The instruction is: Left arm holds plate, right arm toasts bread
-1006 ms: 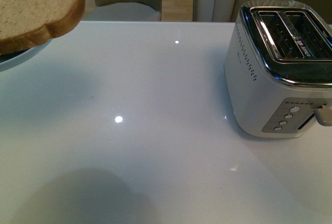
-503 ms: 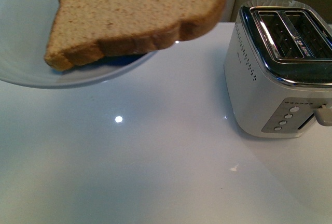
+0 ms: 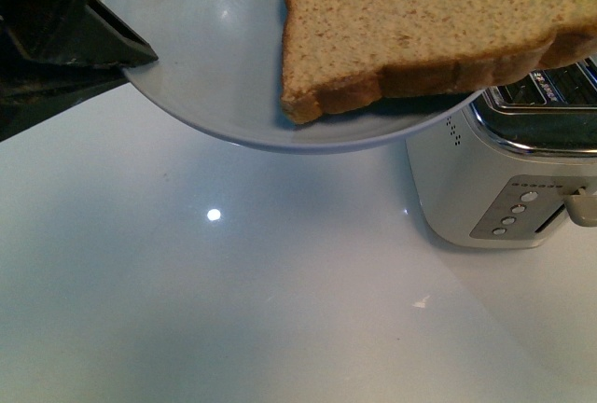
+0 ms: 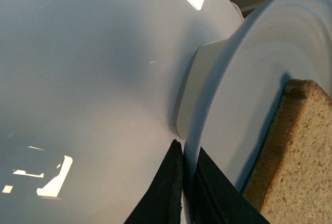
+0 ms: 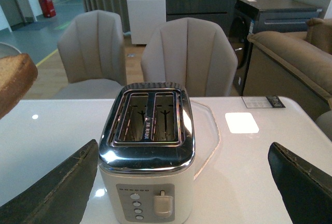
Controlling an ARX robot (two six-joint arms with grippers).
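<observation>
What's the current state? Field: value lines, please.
left gripper: shut on the plate's rim
plate: held up off the table
bread: lying on plate, one end past its rim
right gripper: open, empty, facing toaster
toaster: on table, both slots empty

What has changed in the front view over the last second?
The plate, carrying the bread, swept right toward the toaster and now overlaps its top. The left gripper, clamped on the plate's rim, came into view. The toaster stayed put.
</observation>
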